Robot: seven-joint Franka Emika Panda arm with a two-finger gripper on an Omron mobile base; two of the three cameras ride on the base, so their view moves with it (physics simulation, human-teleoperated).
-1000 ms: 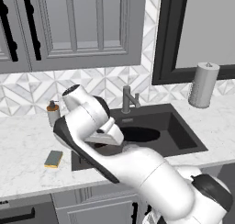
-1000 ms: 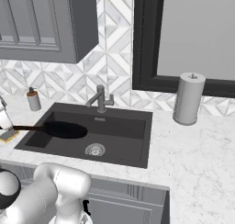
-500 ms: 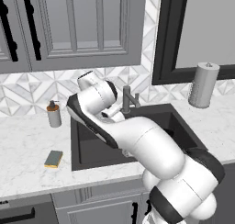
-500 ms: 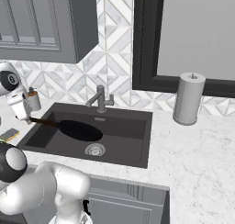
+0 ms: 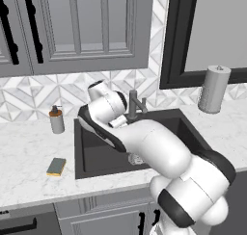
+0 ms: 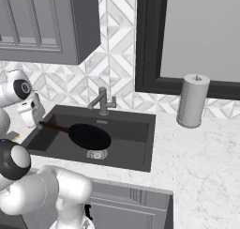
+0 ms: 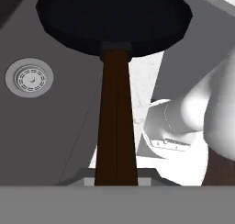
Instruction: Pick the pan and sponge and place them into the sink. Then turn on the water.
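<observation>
Gripper (image 7: 115,182) pinching pan (image 6: 89,136) handle; pan has swung from the sink's (image 6: 136,143) 9 o'clock rim over the drain. Sponge (image 5: 56,166) pending.

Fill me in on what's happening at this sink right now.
The white arm's tool is shut on the handle of the pan, carrying it over the sink basin near the round drain. The sponge lies on the counter left of the sink, not yet picked up. No water runs from the faucet. A soap bottle and a paper towel roll stand by.
</observation>
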